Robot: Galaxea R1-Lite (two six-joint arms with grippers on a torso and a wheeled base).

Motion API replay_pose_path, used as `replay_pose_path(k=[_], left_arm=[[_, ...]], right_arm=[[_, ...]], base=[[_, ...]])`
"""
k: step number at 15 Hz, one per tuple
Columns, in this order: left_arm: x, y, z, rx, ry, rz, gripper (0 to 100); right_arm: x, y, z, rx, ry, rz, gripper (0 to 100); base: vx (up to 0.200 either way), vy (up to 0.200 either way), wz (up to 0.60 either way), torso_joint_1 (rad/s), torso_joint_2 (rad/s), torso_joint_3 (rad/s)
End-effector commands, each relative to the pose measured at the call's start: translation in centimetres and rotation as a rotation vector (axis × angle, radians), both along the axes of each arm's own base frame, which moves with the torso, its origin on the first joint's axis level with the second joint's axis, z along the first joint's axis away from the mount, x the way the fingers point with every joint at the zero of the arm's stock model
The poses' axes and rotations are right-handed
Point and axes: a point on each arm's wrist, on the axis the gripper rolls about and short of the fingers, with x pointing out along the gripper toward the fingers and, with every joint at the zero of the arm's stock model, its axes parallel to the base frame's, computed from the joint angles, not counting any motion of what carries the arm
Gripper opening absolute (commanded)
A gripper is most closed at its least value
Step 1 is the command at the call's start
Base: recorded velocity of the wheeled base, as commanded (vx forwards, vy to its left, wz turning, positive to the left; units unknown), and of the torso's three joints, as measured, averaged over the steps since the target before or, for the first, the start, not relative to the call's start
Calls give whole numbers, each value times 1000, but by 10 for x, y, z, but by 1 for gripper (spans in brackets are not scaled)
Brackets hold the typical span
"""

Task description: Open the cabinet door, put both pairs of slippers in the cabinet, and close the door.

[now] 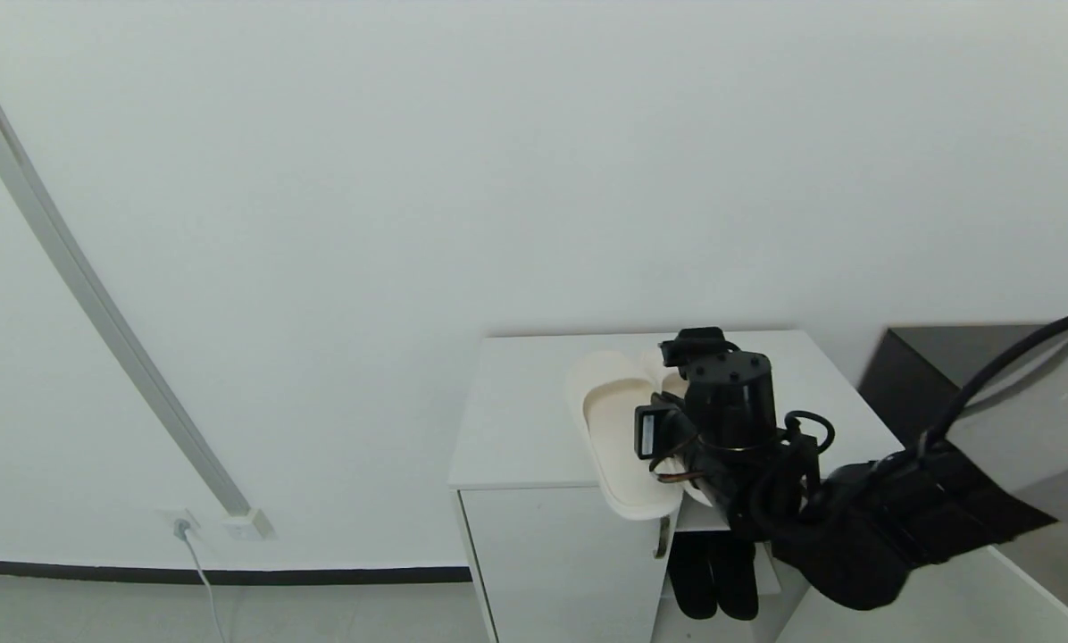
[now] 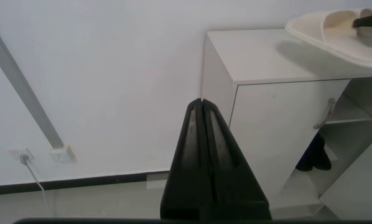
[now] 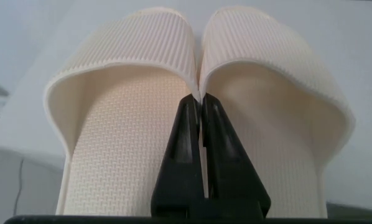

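Right gripper (image 3: 201, 102): jaws drawn nearly together with only a sliver between them. They pinch the inner strap edges of the cream slippers (image 1: 619, 438) at the seam where the two straps meet

- One slipper lies on either side of the jaws. The ribbed straps arch up just past the fingertips, and the textured footbeds run back beneath the fingers
- The pair is held in the air just above the top of the white cabinet (image 1: 516, 420), touching side by side. The heel of at least the outer slipper hangs past the front edge

Below the right jaws, inside the cabinet:
- black slippers (image 1: 713, 576) sit side by side on a low shelf, close together
- open door (image 1: 989, 598) is swung out wide on that side
- closed door (image 1: 561, 563) covers the other half. Its handle (image 1: 663, 536) sits at the inner edge, just under the overhanging cream heel

Left gripper (image 2: 203, 102): jaws pressed flat against each other with nothing between them. It hangs in the air, well apart from the cabinet

- Ahead of its fingertips are the cabinet's side panel and the plain wall
- Off to one side of the jaws, low on the wall, is a wall socket (image 2: 21, 155) with a cable plugged in
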Motion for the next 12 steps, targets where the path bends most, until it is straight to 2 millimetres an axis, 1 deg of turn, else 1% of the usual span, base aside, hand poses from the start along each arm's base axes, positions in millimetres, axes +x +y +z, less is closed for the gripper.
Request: replay_pose_path(k=[1, 3, 5, 9, 10, 12], left_arm=[[0, 0, 0, -1, 1, 0, 0], [0, 0, 0, -1, 1, 0, 0], [0, 0, 0, -1, 3, 0, 0], [0, 0, 0, -1, 1, 0, 0], [0, 0, 0, -1, 1, 0, 0], [0, 0, 0, -1, 3, 0, 0]], right_arm=[[30, 12, -34, -39, 29, -59, 0], [37, 15, -47, -56, 43, -72, 0], [42, 14, -59, -66, 62, -84, 0], [43, 13, -65, -62, 74, -91, 0], [43, 13, -66, -62, 75, -91, 100], [42, 12, -66, -64, 77, -91, 100]], base=[[0, 0, 0, 0, 0, 0], [0, 0, 0, 0, 0, 0], [0, 0, 0, 0, 0, 0], [0, 0, 0, 0, 0, 0], [0, 0, 0, 0, 0, 0], [0, 0, 0, 0, 0, 0]])
